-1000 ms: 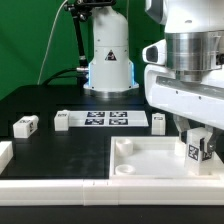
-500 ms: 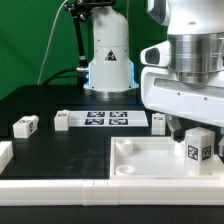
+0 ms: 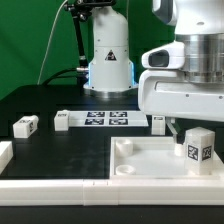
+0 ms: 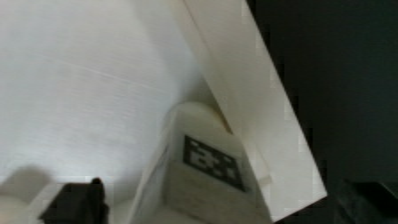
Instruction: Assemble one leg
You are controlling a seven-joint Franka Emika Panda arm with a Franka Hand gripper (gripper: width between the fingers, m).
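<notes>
One leg [image 3: 199, 150] stands upright in the corner of the white square tray [image 3: 140, 165] nearest the exterior view's right, tag facing the camera, and that is the piece you need to watch. The tool [image 3: 172, 126] is down beside it, slightly toward the exterior view's left, no longer touching it; you can see one dark finger [image 3: 171, 127] below the wrist housing, but the other is hidden there, so it takes the wrist view to tell that the jaws stand apart. The wrist view shows the leg [image 4: 210, 160] against the tray's rim [image 4: 240, 70] with a dark fingertip [image 4: 75, 202] well off to each side. The risk from here, as I judge it, is that the leg is merely resting in its socket and not seated or twisted home: if you swing the arm sideways at this height, the finger could clip the leg and tip it out, and a loose leg would also tilt if the tray is nudged. Several other pieces sit on the black bench beside the marker board [image 3: 105, 119], well apart from the work. Compared with a second ago, the jaws have opened without the arm rising: then the fingers were close around the leg, and now they stand wide apart with the leg free between them while the leg itself has not shifted.
</notes>
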